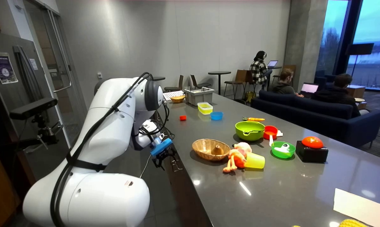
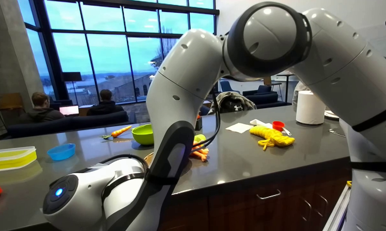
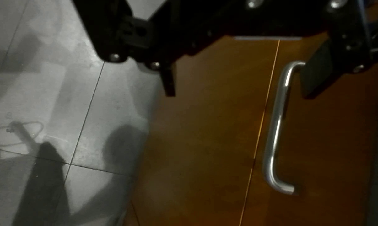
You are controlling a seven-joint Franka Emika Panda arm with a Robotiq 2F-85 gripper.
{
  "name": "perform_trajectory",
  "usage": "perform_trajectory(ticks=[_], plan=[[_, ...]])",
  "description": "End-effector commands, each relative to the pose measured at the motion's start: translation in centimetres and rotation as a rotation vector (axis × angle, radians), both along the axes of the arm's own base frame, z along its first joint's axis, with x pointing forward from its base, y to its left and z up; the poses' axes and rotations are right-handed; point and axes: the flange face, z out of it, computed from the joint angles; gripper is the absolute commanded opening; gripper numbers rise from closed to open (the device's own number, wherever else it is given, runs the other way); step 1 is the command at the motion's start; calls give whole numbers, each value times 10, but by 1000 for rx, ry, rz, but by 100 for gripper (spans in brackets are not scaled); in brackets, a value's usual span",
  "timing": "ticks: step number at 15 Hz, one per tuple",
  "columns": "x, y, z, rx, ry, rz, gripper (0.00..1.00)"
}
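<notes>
- Plainly, the claw (image 3: 241, 93) stands wide, its two fingers (image 3: 169, 84) well apart at the top of the wrist view, with nothing pinched between them
- Nearest to it is a bent metal handle (image 3: 276, 125) on a brown wood front (image 3: 204, 141); in the wrist view it lies below the claw and toward the right-hand finger, whose pad (image 3: 316, 75) overlaps its upper end
- Its long axis runs up and down that view, leaning a little with the top to the right, so it crosses the line from fingertip to fingertip instead of following it; sideways, its main run falls between the two fingers, nearer the right-hand one, and mostly below their tips
- That view is dim and soft, so whether pad and handle touch or only line up, I cannot tell
- Just left of the handle a thin seam (image 3: 258, 141) in the wood runs nearly parallel, and farther left comes the tiled floor (image 3: 113, 106) with dark shadows (image 3: 44, 185) across it
- Wider out, an exterior view shows the one arm (image 1: 111, 132) bent down past the edge of the grey surface (image 1: 272, 195), claw below the top and the handle just beside it on the wood
- Above, on the surface, a wicker basket (image 1: 198, 151) stands near that edge, with an orange plush toy (image 1: 237, 158) and a yellow cup (image 1: 255, 160) beside it and a green bowl (image 1: 240, 134) farther in
</notes>
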Motion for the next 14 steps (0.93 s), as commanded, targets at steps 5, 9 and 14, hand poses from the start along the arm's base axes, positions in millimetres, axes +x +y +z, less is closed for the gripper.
perform_trajectory(ticks=[5,9,14], plan=[[20,-23,5,-23,-27,-11,100],[26,-28,5,-19,-27,-15,100],[34,-36,10,-28,-4,-28,100]])
